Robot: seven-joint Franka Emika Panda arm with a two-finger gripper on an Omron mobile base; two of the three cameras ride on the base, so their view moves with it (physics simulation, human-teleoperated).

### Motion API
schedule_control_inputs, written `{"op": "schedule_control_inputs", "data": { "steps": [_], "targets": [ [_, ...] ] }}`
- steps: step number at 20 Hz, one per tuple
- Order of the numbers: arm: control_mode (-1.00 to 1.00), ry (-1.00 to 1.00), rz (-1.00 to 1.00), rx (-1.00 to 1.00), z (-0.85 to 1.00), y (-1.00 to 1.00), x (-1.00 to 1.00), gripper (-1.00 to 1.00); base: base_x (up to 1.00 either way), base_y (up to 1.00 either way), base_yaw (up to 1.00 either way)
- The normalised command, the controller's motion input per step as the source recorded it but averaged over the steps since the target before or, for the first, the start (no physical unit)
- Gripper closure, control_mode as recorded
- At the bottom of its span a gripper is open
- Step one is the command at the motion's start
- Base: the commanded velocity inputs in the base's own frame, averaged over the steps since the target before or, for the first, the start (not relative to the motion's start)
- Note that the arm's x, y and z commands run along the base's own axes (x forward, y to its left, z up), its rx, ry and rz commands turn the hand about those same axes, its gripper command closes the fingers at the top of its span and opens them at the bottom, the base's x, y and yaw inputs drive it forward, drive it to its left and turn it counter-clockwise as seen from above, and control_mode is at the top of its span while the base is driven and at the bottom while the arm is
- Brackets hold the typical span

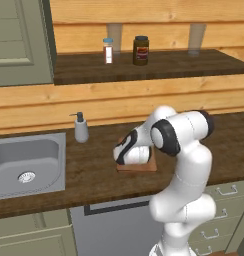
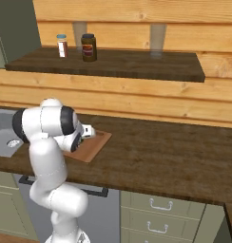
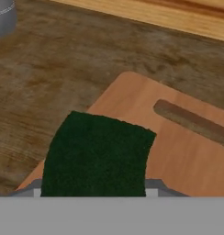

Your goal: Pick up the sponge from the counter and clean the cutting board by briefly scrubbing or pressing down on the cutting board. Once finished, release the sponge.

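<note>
From where I stand, the sink [image 1: 29,165] sits at the left of the counter [image 1: 94,175], then a soap bottle [image 1: 81,128]. Right of it the arm bends low over the board [image 2: 91,144]. The sponge [image 3: 98,156] is over the board's left edge, directly under the hand. The fingers grip it.

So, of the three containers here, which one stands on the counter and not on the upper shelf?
The grey soap dispenser with the pump top, beside the sink. The white bottle with the blue cap and the dark jar both stand on the shelf above.
</note>
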Motion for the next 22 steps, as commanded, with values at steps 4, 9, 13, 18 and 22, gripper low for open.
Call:
{"op": "schedule_control_inputs", "data": {
  "steps": [4,9,13,18,22],
  "targets": [
    [-1.0,0.06,0.0,0.0,0.14,-0.14,-0.75,1.0,0.0,0.0,0.0],
    [-1.0,0.1,0.0,0.0,0.27,0.0,-0.68,1.0,0.0,0.0,0.0],
    [-1.0,0.22,0.0,0.0,0.24,-0.15,-0.02,1.0,0.0,0.0,0.0],
    [-1.0,0.33,-0.01,0.0,0.03,-0.32,0.58,1.0,0.0,0.0,0.0],
    [-1.0,0.13,-0.01,-0.01,-0.14,-0.33,0.85,1.0,0.0,0.0,0.0]
  ]
}}
